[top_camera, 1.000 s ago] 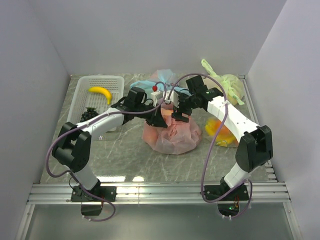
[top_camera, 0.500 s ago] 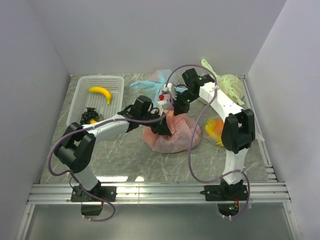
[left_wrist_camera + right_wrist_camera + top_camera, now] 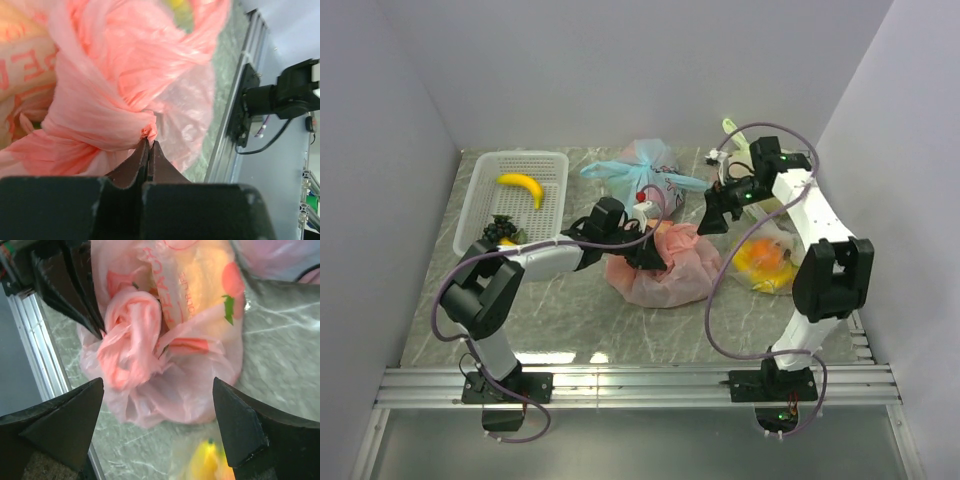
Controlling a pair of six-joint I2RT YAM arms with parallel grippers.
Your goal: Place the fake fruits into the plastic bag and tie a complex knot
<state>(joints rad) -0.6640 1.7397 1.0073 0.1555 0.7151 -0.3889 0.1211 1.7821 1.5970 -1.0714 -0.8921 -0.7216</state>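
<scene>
The pink plastic bag [image 3: 670, 272] lies bulging mid-table, yellowish fake fruits [image 3: 200, 295] showing through its wall. Its handles are twisted into a knot [image 3: 131, 335] on top. My left gripper [image 3: 653, 256] is shut on a pink end of that knot [image 3: 148, 131], its fingers pressed together in the left wrist view. My right gripper [image 3: 713, 218] hangs open to the right of the bag and above it, with nothing between its fingertips [image 3: 70, 420]. A yellow banana [image 3: 521, 186] and a dark grape bunch [image 3: 500, 230] lie in the white basket [image 3: 548, 160] at the left.
A light blue bag [image 3: 638, 168] stands behind the pink one. A pale green bag [image 3: 782, 168] sits at the back right. A clear bag with yellow and orange fruit [image 3: 766, 262] lies at the right under my right arm. The metal rail [image 3: 640, 382] runs along the near edge.
My right gripper shut for a moment, then let go of the bag's top, opened and swung back to the right. My left gripper stayed shut on the pink end and shifted slightly right.
</scene>
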